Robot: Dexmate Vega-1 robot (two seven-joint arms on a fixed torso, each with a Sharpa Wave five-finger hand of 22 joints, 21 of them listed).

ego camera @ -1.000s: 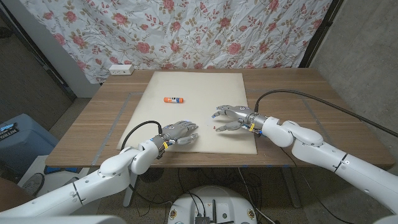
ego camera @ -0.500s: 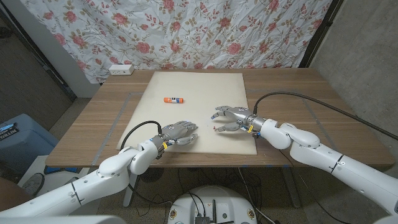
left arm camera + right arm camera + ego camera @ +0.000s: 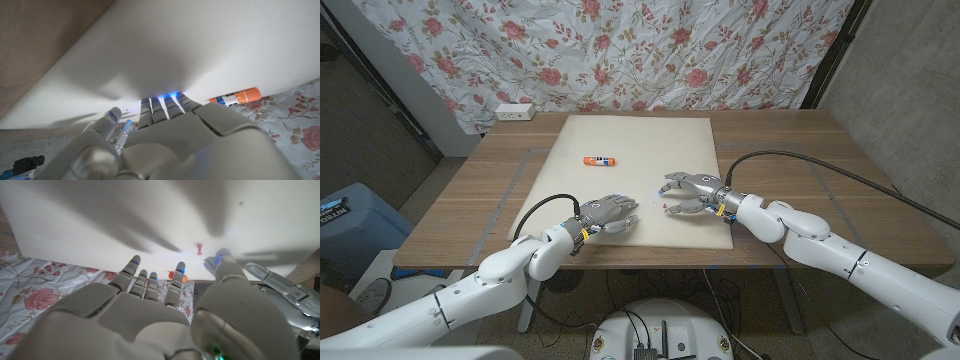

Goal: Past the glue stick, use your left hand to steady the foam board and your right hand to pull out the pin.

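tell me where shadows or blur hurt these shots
Head view: even light, sharp, small red pin tiny. Left wrist view: grey left hand blurred close up, its shadow on the white foam board. Right wrist view: finger shadows streak the board, pin soft but visible.

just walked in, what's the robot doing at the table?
It is set to pull a small red pin out of a white foam board on the wooden table. The left hand rests on the board's near part. The right hand, fingers spread, hovers beside the pin and does not hold it yet. An orange glue stick lies farther back.
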